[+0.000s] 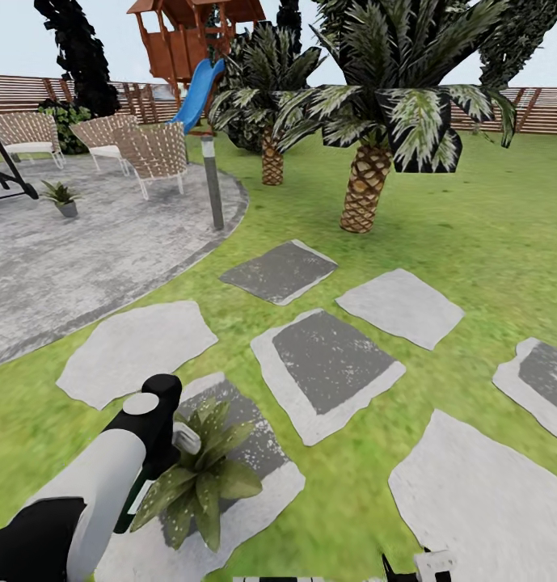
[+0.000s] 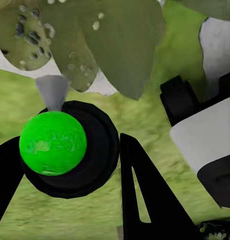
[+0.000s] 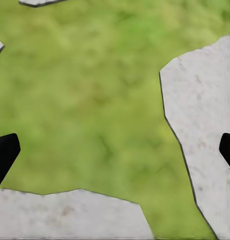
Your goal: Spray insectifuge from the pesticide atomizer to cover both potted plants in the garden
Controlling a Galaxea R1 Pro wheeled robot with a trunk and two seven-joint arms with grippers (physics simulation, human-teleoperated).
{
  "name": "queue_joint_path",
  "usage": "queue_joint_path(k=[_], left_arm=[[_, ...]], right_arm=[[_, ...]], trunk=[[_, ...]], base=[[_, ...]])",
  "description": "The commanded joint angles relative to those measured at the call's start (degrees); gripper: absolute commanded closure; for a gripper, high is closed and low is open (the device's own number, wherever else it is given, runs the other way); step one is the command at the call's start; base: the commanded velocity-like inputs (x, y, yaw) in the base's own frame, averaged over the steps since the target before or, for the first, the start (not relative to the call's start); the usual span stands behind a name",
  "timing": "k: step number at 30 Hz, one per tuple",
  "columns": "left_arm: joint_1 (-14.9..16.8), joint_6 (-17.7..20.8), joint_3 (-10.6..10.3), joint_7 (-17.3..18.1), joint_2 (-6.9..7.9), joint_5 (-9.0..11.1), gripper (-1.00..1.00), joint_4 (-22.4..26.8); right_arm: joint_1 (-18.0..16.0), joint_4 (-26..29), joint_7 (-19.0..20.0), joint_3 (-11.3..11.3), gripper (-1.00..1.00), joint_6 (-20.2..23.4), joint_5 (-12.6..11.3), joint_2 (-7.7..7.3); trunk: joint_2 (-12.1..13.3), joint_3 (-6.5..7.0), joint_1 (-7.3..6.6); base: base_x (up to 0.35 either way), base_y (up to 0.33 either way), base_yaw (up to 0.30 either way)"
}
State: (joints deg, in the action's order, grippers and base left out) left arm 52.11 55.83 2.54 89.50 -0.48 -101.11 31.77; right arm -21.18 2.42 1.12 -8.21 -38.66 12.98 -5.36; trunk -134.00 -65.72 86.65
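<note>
Hovering our left jaws (image 2: 69, 200) right beside the near potted plant (image 1: 199, 477), we're pinching the pesticide atomizer (image 2: 69, 150) between the two black fingers (image 2: 145, 200), so the bottle is in hand and low beside the leaves on a stepping slab (image 1: 331, 368). What we're worrying about: we're sitting so close that the spray is probably only wetting one side of the rosette, and a small wobble could be knocking the arm into the leaves or the pot. The second potted plant (image 1: 61, 196) is sitting well apart on the patio (image 1: 76, 259), so we're also risking bumping something on the drive over.

The left wrist view is giving us what the head view isn't: droplets beading on a leaf (image 2: 29, 30), plus a bright green ball at the nozzle end. The head view is showing the wider layout instead. Our right jaws (image 3: 115, 150) are hanging spread and empty over the lawn (image 3: 94, 90).
</note>
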Motion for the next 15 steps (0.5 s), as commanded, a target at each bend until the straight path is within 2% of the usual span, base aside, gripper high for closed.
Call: queue_joint_path(k=[1, 15], left_arm=[[0.06, 0.59, 0.27, 0.5, -0.05, -0.58, 1.0, 0.05], [0.45, 0.67, 0.27, 0.5, -0.03, -0.58, 1.0, 0.13]], right_arm=[[-0.02, -0.05, 0.12, -0.5, -1.0, -0.16, 0.47, 0.0], [-0.01, -0.05, 0.19, -0.48, -1.0, -0.13, 0.47, 0.0]], trunk=[[-0.02, -0.04, -0.02], [-0.02, -0.04, -0.02]], base=[[-0.138, -0.245, 0.0], [-0.236, -0.192, 0.0]])
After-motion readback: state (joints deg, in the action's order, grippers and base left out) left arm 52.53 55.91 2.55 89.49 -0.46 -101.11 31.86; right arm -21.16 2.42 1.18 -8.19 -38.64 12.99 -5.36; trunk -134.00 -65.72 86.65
